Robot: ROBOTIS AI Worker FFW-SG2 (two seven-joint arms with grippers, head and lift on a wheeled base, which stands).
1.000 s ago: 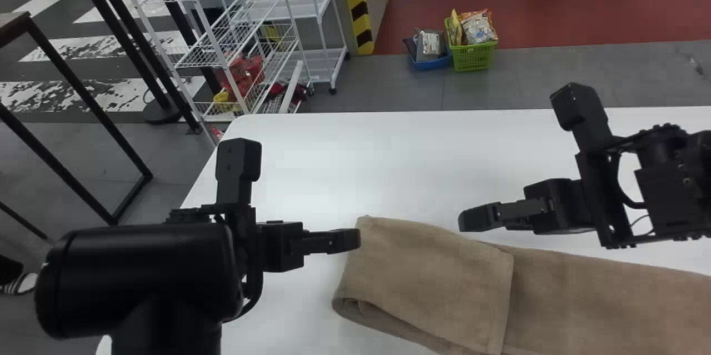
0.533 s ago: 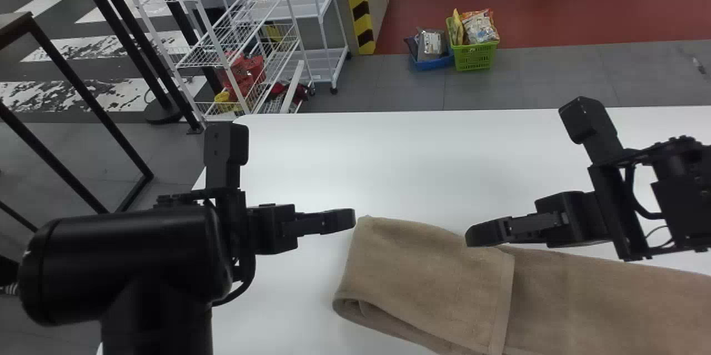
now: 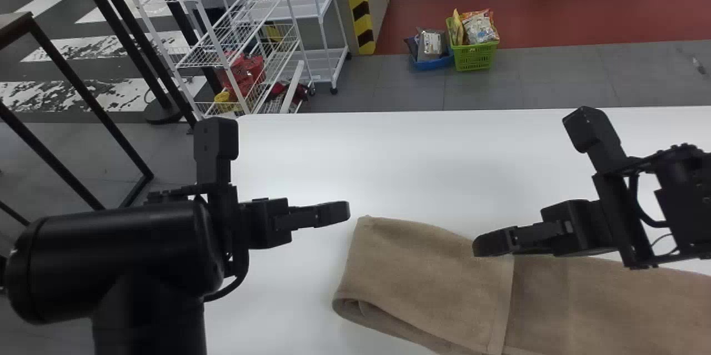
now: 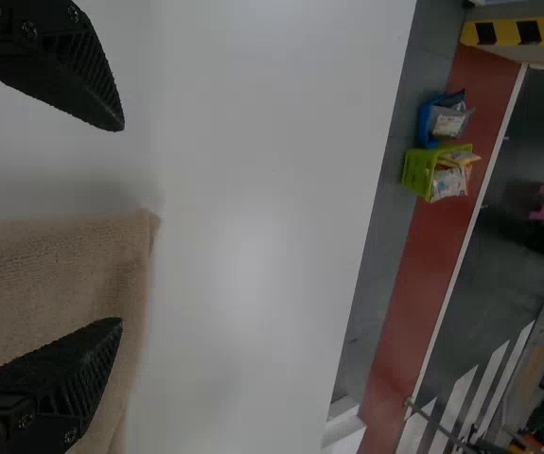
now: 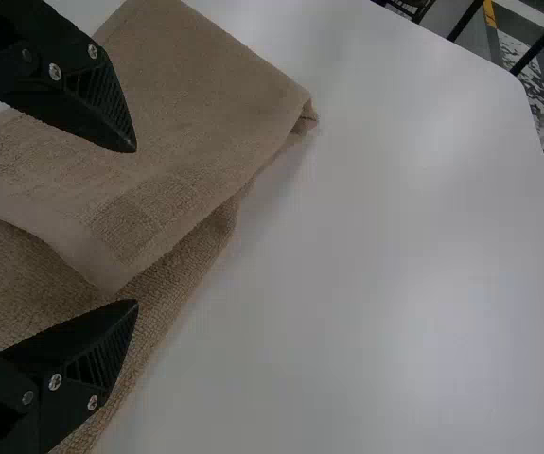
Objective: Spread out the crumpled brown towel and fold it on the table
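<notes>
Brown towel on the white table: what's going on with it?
Looks like the two-armed robot is partway through folding the brown cloth towel on the white table. The towel's left end is doubled over onto the rest. Nothing grips it right now: the black left gripper is open near the far left corner, the black right gripper open by the flap's edge.
</notes>
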